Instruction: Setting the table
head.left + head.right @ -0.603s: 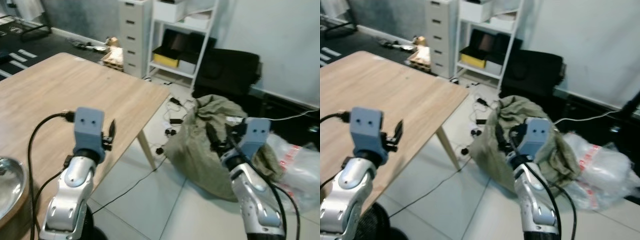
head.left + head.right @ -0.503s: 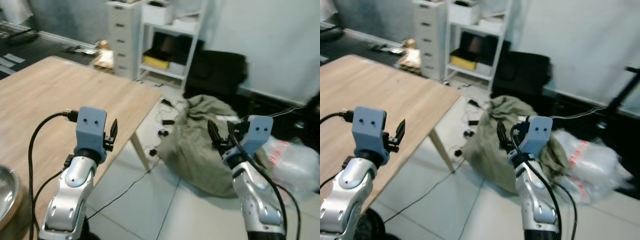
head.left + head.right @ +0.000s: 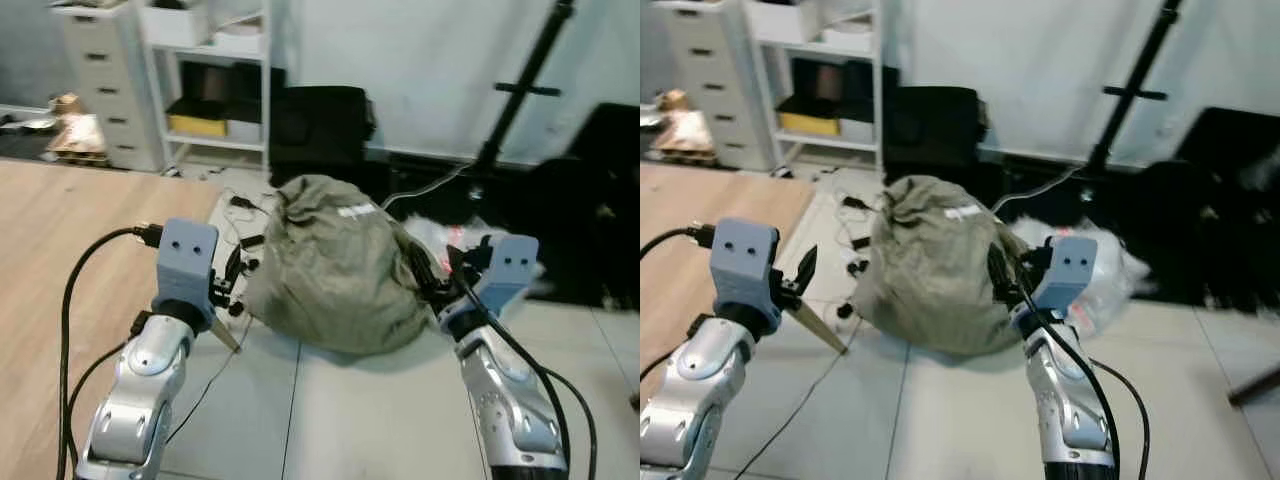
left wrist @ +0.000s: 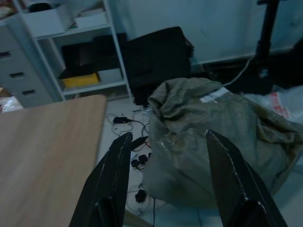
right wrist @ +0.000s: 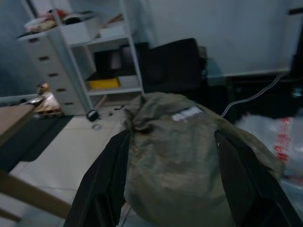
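Observation:
The wooden table [image 3: 60, 230] lies at my left, and its corner and a slanted leg [image 3: 815, 325] stand beside my left arm. My left gripper [image 4: 168, 137] is held up past the table's corner, open with nothing between its fingers. My right gripper [image 5: 170, 135] is raised over the floor on the right, also open and holding nothing. Both point toward a slumped olive-green sack [image 3: 335, 255] on the tiled floor ahead.
Behind the sack stand a white shelf unit [image 3: 205, 80], a grey drawer cabinet [image 3: 95, 70] and a black case [image 3: 320, 120]. Cables [image 3: 240, 215] trail on the floor by the table. A clear plastic bag [image 3: 1110, 270] and a black stand [image 3: 520, 90] are at the right.
The whole picture has swung to the right, so the table has slid left and the metal bowl is out of frame. Both arms keep their raised pose with open fingers.

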